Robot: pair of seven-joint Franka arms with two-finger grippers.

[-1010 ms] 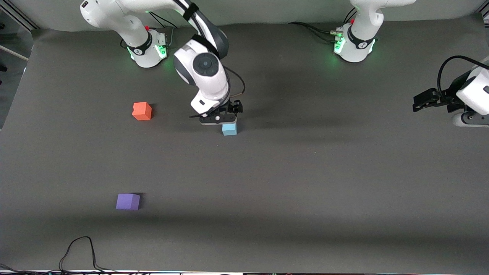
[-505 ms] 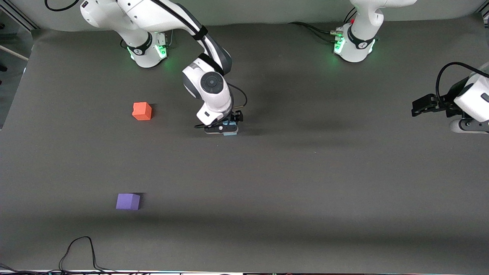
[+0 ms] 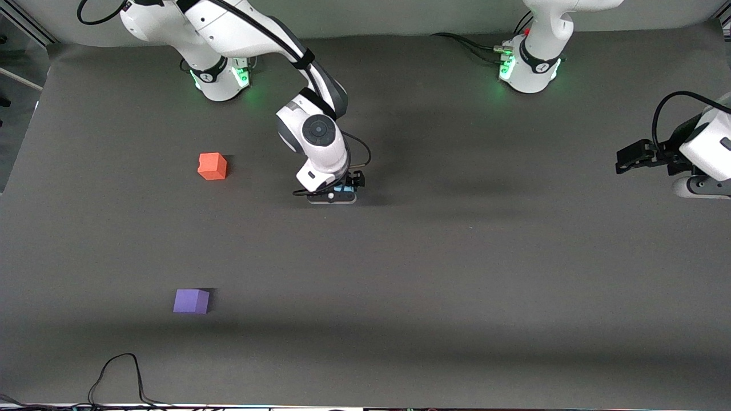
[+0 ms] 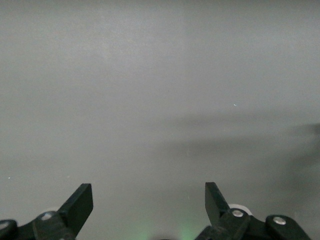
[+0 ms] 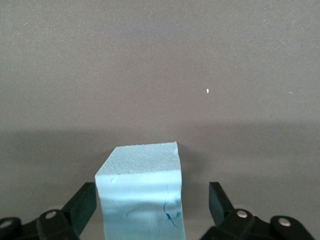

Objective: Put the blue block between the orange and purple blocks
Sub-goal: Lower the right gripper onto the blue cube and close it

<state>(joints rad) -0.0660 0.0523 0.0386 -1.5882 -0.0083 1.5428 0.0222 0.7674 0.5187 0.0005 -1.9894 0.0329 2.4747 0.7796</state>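
Observation:
The light blue block (image 5: pixel 142 195) stands on the grey mat between the open fingers of my right gripper (image 5: pixel 150 202), with gaps on both sides. In the front view the right gripper (image 3: pixel 341 192) is low over the block (image 3: pixel 342 188), which shows only as a sliver. The orange block (image 3: pixel 212 166) sits toward the right arm's end of the table. The purple block (image 3: pixel 191 301) lies nearer to the front camera than the orange one. My left gripper (image 3: pixel 628 157) waits open and empty at the left arm's end of the table, and its wrist view (image 4: pixel 149 200) shows only bare mat.
A black cable (image 3: pixel 120 377) loops on the mat at the edge nearest the front camera. The two arm bases (image 3: pixel 220 74) (image 3: pixel 528 68) stand along the edge farthest from the front camera.
My right gripper has come down from just above the blue block to straddle it, hiding most of it in the front view. The left arm has barely moved.

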